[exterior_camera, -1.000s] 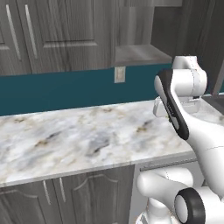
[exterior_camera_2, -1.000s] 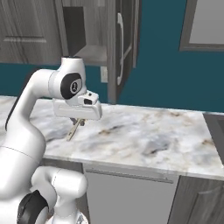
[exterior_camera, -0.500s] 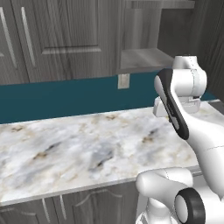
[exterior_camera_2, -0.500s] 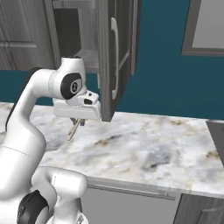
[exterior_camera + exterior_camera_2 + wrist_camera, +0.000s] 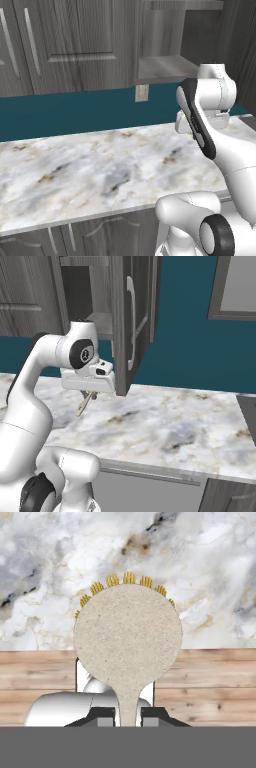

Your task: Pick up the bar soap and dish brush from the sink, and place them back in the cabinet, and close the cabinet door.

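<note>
My gripper (image 5: 128, 716) is shut on the thin handle of the dish brush (image 5: 127, 639); its round cream-tan head with yellow bristles faces the hand camera. From the right base view the dish brush (image 5: 84, 403) hangs slanted below the gripper (image 5: 89, 394), above the marble counter. Just beside the hand stands the cabinet door (image 5: 123, 316), swung open, with its silver bar handle (image 5: 131, 331). The cabinet (image 5: 80, 291) is open and its grey shelf (image 5: 162, 67) is bare where visible. The bar soap is out of view, and only the sink's edge shows.
The marble counter (image 5: 100, 175) runs across both base views against a teal wall with an outlet (image 5: 142, 92). Closed wall cabinets (image 5: 65, 45) hang to the left. Wooden floor (image 5: 215, 682) shows past the counter's front edge.
The whole picture has shifted: the base has driven closer to the open cabinet, which now looms larger. The arm keeps its pose with the brush still held.
</note>
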Controlling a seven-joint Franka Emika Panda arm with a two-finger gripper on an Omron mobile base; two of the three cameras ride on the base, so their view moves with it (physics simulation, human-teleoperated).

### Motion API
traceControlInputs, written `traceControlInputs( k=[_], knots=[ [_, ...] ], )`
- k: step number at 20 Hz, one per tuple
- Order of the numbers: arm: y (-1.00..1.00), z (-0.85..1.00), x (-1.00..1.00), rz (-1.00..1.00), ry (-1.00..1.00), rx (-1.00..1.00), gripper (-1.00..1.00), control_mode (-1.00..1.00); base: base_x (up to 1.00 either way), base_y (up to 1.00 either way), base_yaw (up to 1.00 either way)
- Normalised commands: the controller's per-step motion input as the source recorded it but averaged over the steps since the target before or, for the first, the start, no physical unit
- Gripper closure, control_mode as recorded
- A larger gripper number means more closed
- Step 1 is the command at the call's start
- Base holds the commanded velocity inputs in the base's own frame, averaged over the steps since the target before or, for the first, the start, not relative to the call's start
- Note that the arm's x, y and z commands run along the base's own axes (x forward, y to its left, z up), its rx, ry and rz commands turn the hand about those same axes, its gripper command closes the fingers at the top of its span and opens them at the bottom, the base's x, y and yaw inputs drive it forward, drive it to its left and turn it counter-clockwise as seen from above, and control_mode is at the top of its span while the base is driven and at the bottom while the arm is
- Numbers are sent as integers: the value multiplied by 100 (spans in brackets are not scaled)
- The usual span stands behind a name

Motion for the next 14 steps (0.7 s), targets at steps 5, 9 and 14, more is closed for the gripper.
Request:
traceControlInputs(
  k=[5,9,14],
  knots=[
    [0,0,0,0,0,0,100,-100,0,0,0],
    [0,0,0,0,0,0,100,-100,0,0,0],
    [0,13,0,0,-8,0,100,-100,0,0,0]
  ],
)
